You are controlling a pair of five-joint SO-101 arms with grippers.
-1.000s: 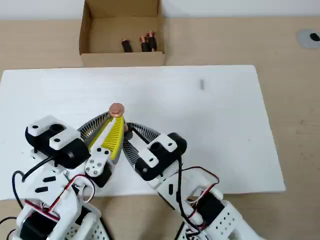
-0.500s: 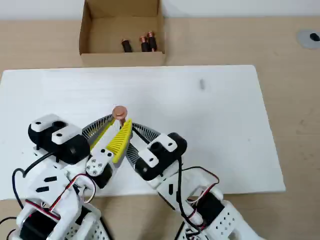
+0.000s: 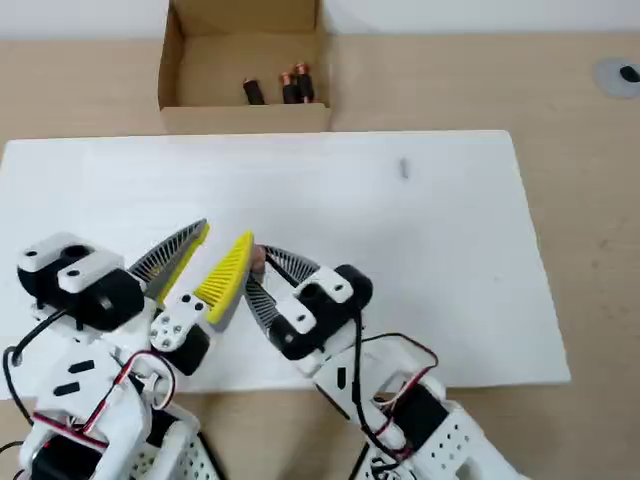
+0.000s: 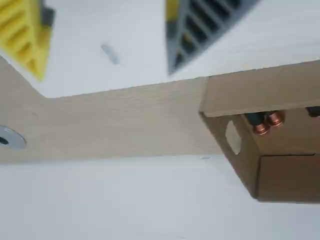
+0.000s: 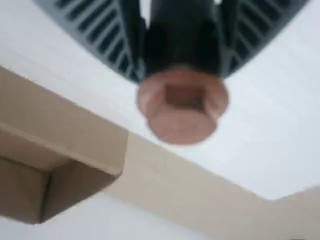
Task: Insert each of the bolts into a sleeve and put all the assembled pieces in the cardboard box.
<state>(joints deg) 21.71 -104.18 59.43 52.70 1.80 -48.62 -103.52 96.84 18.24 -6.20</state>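
Observation:
My right gripper (image 3: 258, 266) is shut on a black sleeve with a copper bolt (image 5: 182, 107) seated in it, held over the white mat (image 3: 420, 260) left of centre. The bolt's head (image 3: 257, 258) just peeks out between the grey fingers (image 5: 115, 50). Just to its left, my left gripper (image 3: 222, 236) stands open with nothing between its yellow and grey fingers (image 4: 200, 30). The cardboard box (image 3: 245, 118) sits beyond the mat's far edge, with several assembled pieces (image 3: 280, 88) lying in it. From the left wrist, the box (image 4: 250, 95) and those pieces (image 4: 265, 122) are in sight.
A small grey mark (image 3: 404, 168) lies on the mat's far right part. A cable grommet (image 3: 620, 75) is set in the wooden table at the far right. The mat between the grippers and the box is bare.
My left gripper has opened, let go of the bolt and drawn back to the left. The bolt and sleeve stay in my right gripper, which has barely moved.

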